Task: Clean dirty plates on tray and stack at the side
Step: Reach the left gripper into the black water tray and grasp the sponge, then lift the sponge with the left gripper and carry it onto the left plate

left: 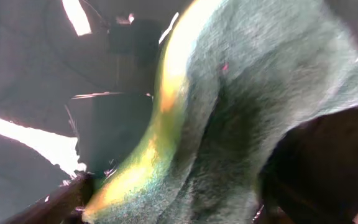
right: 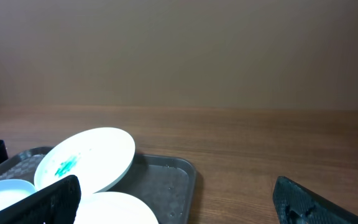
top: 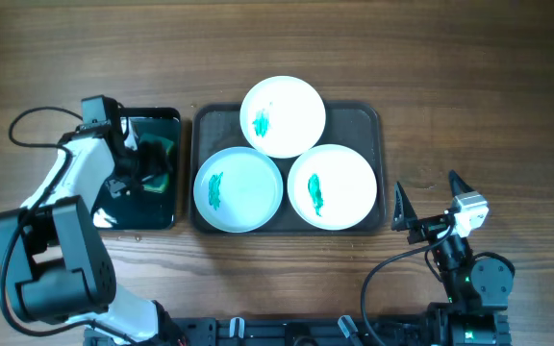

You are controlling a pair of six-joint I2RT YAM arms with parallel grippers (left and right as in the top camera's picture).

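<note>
Three dirty plates lie on the dark tray (top: 368, 120), each with a green-teal smear. One is at the back (top: 283, 115), one front left (top: 239, 188), one front right (top: 331, 185). The back plate rests partly on the other two. My left gripper (top: 147, 161) is down over the small black tray (top: 162, 216), closing on the green sponge (top: 167, 154). In the left wrist view the sponge (left: 241, 106) fills the middle and right of the frame. My right gripper (top: 426, 183) is open and empty, to the right of the tray. The right wrist view shows the back plate (right: 86, 155), the tray (right: 173, 180) and my open fingers (right: 176, 186).
The small black tray stands just left of the big tray. Bare wooden table (top: 489, 106) lies to the right of the big tray and behind both trays. A black cable (top: 27, 120) loops at the left arm.
</note>
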